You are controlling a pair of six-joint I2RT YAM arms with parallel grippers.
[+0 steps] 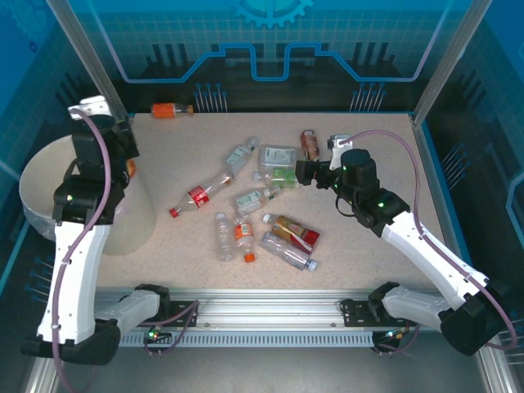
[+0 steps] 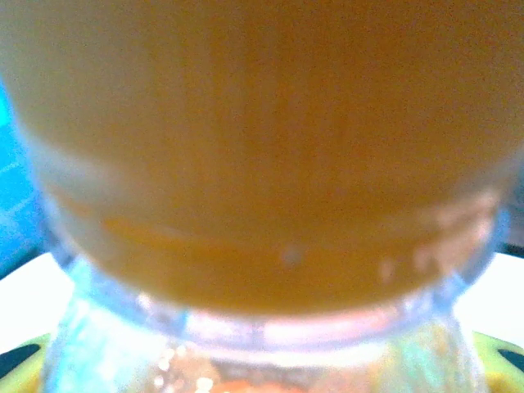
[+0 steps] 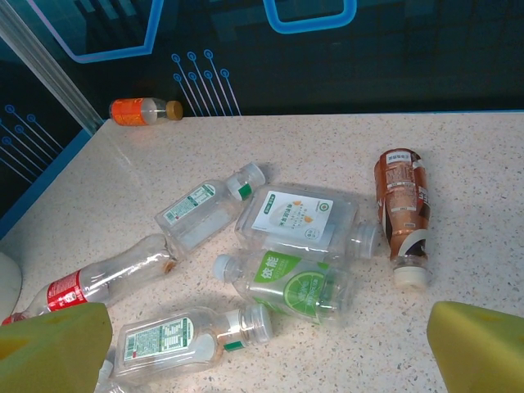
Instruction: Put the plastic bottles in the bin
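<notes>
**Orange, Brown, Green and Red on Speckled Beige**

The table [image 1: 344, 262] is beige with fine dark speckles. At nine o'clock the bin [image 1: 135, 217] is cream-white. At eleven o'clock the far bottle [image 1: 172, 109] is orange with a tan cap. Nearer the centre, the brown bottle [image 3: 403, 214] has a white cap, the lime bottle [image 3: 286, 286] a green-and-white label, and the clear bottle [image 3: 74, 291] a red label. The blurred bottle [image 2: 262, 164] is orange.

One orange bottle [image 2: 262, 164] sits clamped in the left pincer [image 1: 124, 164] over the cream bin [image 1: 49, 192]. Clear labelled bottles [image 3: 295, 221] lie flat just ahead of the wide-spread right pincer [image 1: 303, 173]; a brown one [image 3: 401, 205] lies ahead-right.
</notes>
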